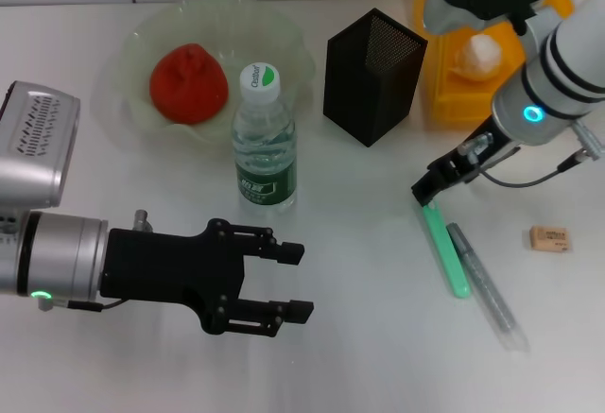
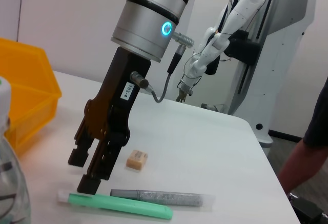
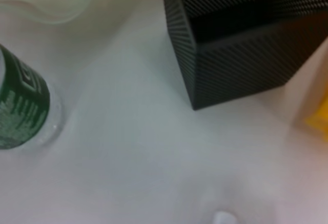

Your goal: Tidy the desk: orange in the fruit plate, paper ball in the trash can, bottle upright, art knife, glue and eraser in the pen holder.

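The orange (image 1: 189, 82) lies in the fruit plate (image 1: 142, 40). Beside the plate the bottle (image 1: 265, 144) stands upright. The paper ball (image 1: 480, 54) rests inside the yellow trash can (image 1: 442, 96). On the table lie a green art knife (image 1: 446, 248), a grey glue stick (image 1: 484, 285) and the eraser (image 1: 550, 238). My right gripper (image 1: 423, 189) hangs just over the knife's far end, its fingers wide apart and empty. The left wrist view shows it (image 2: 82, 171) above the knife (image 2: 123, 206). My left gripper (image 1: 291, 281) hovers open in front of the bottle.
The black mesh pen holder (image 1: 371, 73) stands between the bottle and the trash can, close behind my right gripper. The right wrist view shows the pen holder (image 3: 241, 39) and the bottle's base (image 3: 20, 106). Another robot stands beyond the table's right edge.
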Controlling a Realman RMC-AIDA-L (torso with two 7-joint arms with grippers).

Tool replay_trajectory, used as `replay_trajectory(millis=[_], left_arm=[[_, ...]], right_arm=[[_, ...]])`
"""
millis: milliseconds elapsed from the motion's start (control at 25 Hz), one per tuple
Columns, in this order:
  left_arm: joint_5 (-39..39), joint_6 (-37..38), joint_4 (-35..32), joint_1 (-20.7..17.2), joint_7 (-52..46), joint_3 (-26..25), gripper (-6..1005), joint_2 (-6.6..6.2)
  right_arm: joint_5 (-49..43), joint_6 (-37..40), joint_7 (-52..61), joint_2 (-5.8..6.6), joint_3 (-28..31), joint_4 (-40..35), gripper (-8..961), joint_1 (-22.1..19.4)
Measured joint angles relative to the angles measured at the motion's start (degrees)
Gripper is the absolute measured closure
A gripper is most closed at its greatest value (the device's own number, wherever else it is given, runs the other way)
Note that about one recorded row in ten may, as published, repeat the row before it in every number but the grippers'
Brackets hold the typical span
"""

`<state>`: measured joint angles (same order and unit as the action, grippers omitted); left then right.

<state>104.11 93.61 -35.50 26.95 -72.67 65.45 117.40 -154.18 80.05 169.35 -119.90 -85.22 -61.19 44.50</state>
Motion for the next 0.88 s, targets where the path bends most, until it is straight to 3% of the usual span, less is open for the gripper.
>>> replay_trajectory(millis=[280,360,800,880], left_arm=[[0.04,-0.56,-0.01,0.01,0.0,0.02,326,0.16],[0.04,-0.56,-0.01,-0.13,0.0,0.02,326,0.18],[0.04,-0.55,0.02,-0.53,-0.01,-0.03,327,0.43],[0.04,-0.54,0.01,-0.66,0.01,-0.12,327,0.44]], right_arm=[[0.7,-2.2,-0.01,0.05,-3.87,0.2,235,-0.21],[0.71,-2.34,0.0,0.05,-4.34,0.24,360,-0.35],[0.73,-3.18,0.01,0.0,-5.39,0.89,548,-0.28],[0.73,-3.24,0.01,0.01,-5.38,1.33,548,-0.02]])
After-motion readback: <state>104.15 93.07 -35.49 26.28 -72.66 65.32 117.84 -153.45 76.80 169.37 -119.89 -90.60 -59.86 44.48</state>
